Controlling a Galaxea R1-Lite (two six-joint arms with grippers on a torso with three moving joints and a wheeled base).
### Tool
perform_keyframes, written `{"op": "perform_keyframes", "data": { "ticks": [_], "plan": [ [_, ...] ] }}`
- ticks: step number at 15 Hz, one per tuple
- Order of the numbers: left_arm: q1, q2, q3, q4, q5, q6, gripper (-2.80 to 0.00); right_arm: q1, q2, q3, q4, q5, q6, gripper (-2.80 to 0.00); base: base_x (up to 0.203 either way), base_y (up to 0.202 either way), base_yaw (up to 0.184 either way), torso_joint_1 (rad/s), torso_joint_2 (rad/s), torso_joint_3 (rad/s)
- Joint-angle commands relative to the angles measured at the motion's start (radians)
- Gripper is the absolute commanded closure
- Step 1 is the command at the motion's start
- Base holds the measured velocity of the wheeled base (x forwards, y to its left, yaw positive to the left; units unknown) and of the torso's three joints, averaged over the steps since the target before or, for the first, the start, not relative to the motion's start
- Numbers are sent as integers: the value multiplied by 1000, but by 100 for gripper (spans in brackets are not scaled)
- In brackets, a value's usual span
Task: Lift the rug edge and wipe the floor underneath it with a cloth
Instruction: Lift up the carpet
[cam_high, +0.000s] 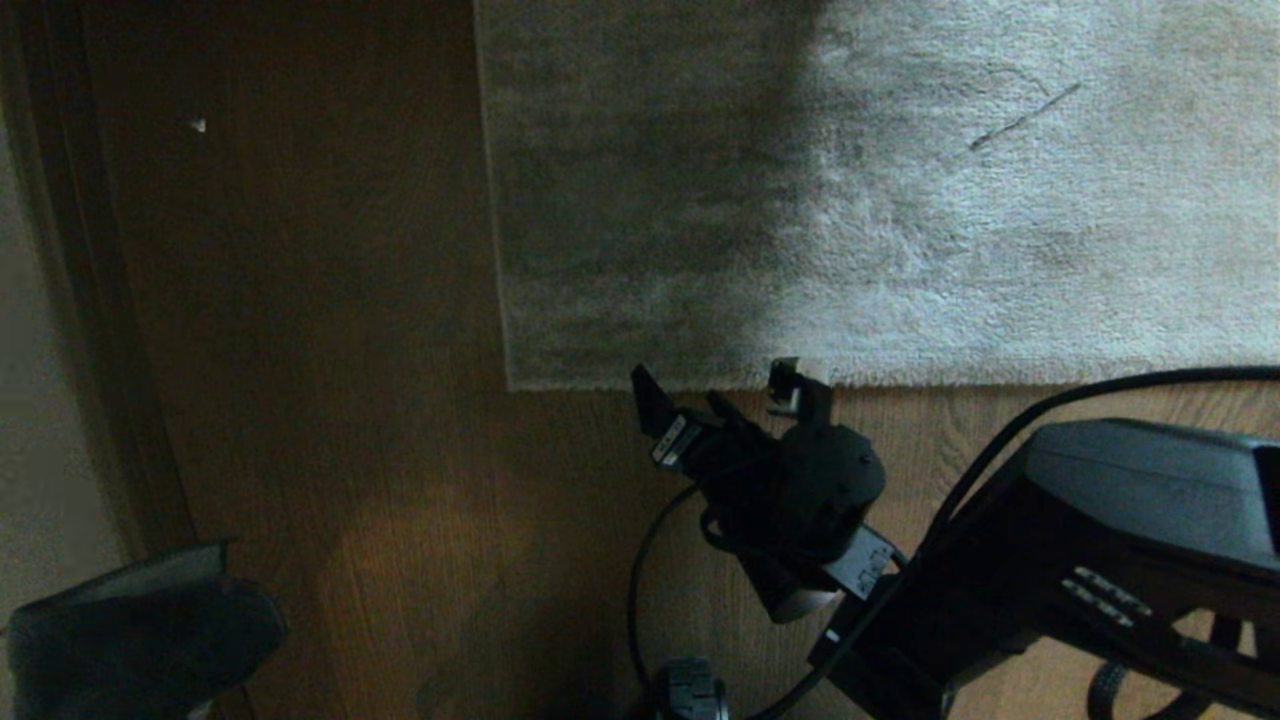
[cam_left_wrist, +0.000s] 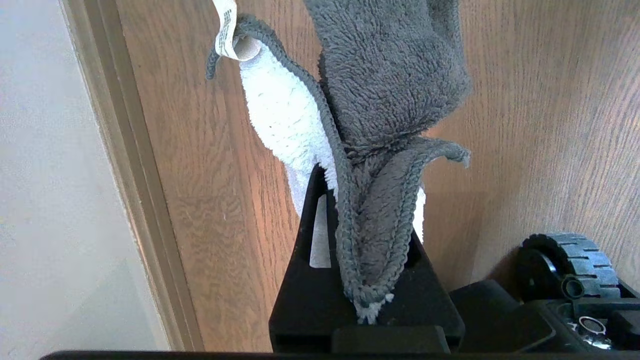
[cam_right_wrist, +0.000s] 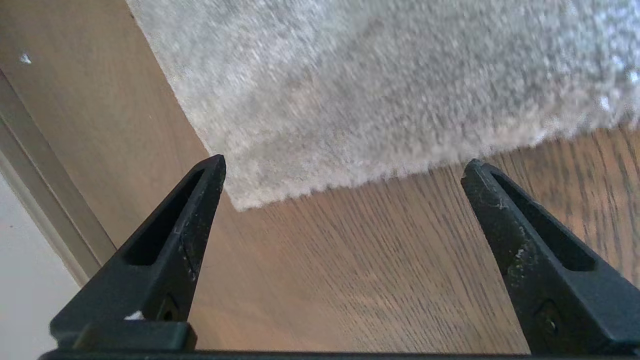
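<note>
The grey-beige rug lies flat on the brown wood-grain floor. Its near rug edge runs straight across the head view and ends in a corner at the left. My right gripper hovers over the floor just in front of that border, close to the corner. It stands wide open and empty, and the rug edge runs across between its fingertips. My left gripper is shut on the cloth, a grey and white rag hanging from its jaws over bare floor.
A skirting board and pale wall run along the left. Black cables and my right arm fill the lower right. A wheel of my base sits beside the left gripper. The cloth in my left gripper shows at lower left.
</note>
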Motion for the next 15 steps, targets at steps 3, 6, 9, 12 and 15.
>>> {"op": "perform_keyframes", "data": {
  "ticks": [3,6,9,12,15],
  "plan": [
    [0,0,0,0,0,0,0,4,88,-27,-48,-3,9,-280,0,0,0,0,0,0],
    [0,0,0,0,0,0,0,2,160,-92,-48,-3,10,-280,0,0,0,0,0,0],
    [0,0,0,0,0,0,0,-6,188,-163,-48,-4,4,-280,0,0,0,0,0,0],
    [0,0,0,0,0,0,0,-48,193,-199,-48,-4,-1,-280,0,0,0,0,0,0],
    [0,0,0,0,0,0,0,-109,195,-235,-48,-4,-17,-280,0,0,0,0,0,0]
  ]
}}
